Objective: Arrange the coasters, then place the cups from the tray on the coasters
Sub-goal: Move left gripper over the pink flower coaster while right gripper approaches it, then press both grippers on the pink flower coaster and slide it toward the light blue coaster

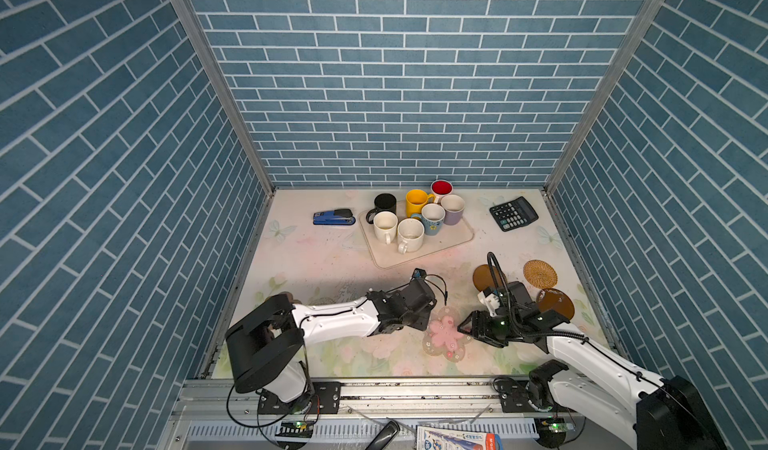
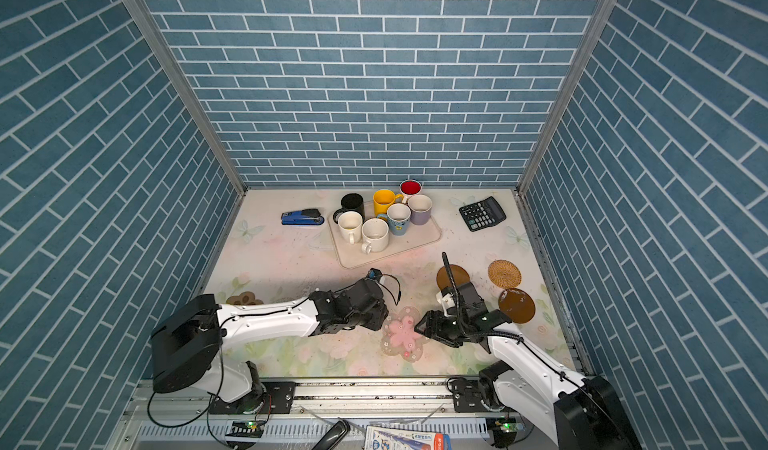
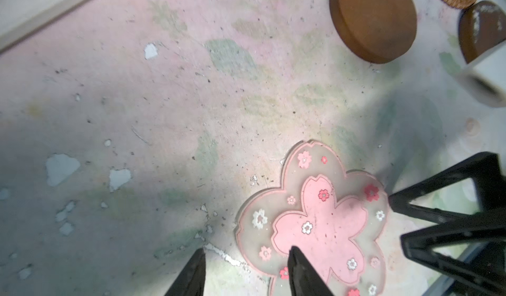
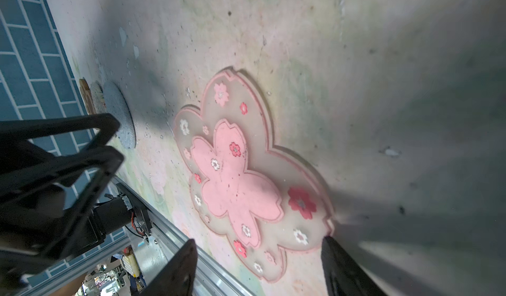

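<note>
Left claw [image 3: 247,250] and right claw [image 4: 260,240] both stand open, empty, at the pink flower coaster [image 1: 444,333] on the table [image 1: 328,260]; front packet [image 1: 453,441] reads "HB"

A: "How do the arms look?"
B: "The left arm [image 1: 336,321] has a white shell, dark screws, black joints and a thin black cable (the right arm [image 1: 582,356] matches)."
A: "And the tools?"
B: "Left tool [image 3: 247,250], right tool [image 4: 259,241]: black, hollow triangular fingers [image 3: 443,179]."
</note>
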